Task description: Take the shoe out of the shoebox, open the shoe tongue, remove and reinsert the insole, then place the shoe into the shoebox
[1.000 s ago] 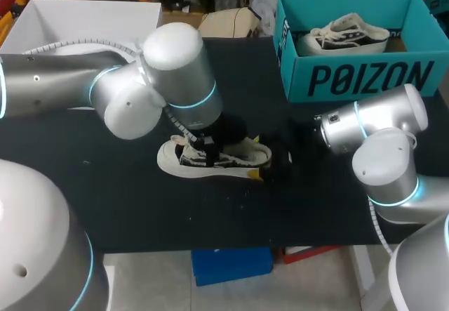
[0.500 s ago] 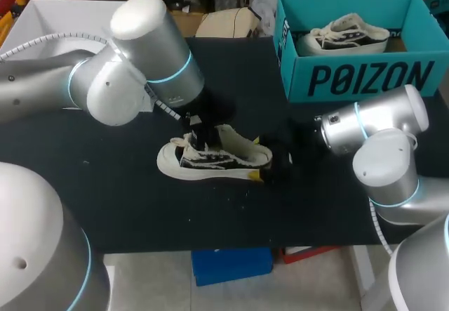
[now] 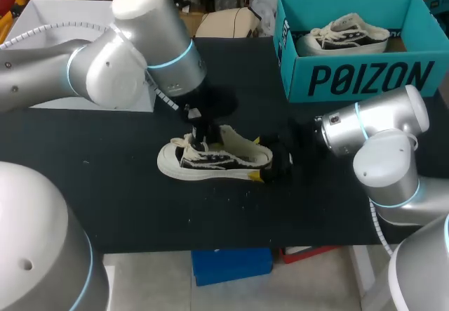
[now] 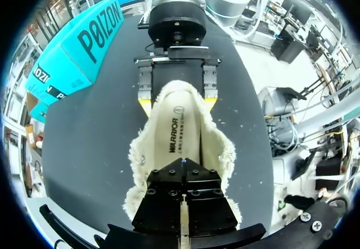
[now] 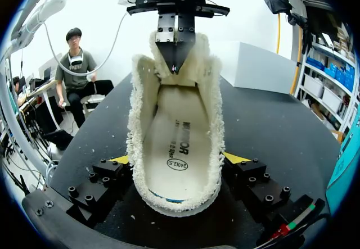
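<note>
A cream low-top shoe [image 3: 214, 161] with black side print lies on the black table [image 3: 105, 206], toe to the left. My left gripper [image 3: 200, 130] is shut on the shoe's tongue [image 5: 175, 72] and holds it raised, away from the opening. The cream insole [image 4: 176, 132] shows inside the shoe. My right gripper [image 5: 178, 160] stands around the heel, its wide-set yellow fingertips [image 5: 235, 158] pressed against both sides. In the left wrist view my right gripper [image 4: 177, 102] sits just past the heel. The teal shoebox [image 3: 351, 79] stands at the back right.
A second shoe [image 3: 344, 34] lies inside the teal shoebox. A white open box [image 3: 70, 16] stands at the back left, behind my left arm. Bare black tabletop lies in front of the shoe.
My left arm has risen, pulling the tongue up and opening the shoe wider. The right arm and the shoe's heel have stayed put.
</note>
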`<state>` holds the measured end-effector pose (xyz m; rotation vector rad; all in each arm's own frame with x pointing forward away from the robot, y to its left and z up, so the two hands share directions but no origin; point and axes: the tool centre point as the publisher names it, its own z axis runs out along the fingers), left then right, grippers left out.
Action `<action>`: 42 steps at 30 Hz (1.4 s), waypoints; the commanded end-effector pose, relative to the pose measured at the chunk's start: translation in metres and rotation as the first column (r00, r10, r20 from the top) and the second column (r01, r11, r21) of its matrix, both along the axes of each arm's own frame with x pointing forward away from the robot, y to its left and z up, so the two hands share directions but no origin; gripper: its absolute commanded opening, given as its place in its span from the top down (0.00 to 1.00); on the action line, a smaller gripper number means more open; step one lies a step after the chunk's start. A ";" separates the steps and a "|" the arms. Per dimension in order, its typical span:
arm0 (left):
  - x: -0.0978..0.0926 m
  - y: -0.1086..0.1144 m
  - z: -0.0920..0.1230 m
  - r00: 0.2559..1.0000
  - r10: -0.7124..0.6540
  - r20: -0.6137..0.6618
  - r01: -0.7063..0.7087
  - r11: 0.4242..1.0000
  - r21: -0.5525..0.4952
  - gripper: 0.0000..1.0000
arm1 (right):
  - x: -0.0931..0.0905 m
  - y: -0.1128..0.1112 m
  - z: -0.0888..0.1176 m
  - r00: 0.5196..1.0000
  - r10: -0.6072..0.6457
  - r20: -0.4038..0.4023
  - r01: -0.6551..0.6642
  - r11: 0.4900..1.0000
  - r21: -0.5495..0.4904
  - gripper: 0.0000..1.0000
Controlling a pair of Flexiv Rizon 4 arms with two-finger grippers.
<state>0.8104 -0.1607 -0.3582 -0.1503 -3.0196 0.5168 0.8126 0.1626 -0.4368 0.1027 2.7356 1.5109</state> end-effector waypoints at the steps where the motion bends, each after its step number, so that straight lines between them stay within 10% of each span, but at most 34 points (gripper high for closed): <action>1: 0.012 -0.013 0.002 0.994 -0.047 -0.098 0.055 0.996 0.074 1.00 | -0.001 0.000 0.000 1.000 0.000 -0.001 0.000 1.000 -0.002 1.00; 42: -0.024 -0.037 -0.053 0.963 -0.067 -0.262 0.104 0.986 0.132 1.00 | -0.001 0.000 0.000 1.000 0.000 -0.001 0.000 1.000 -0.002 1.00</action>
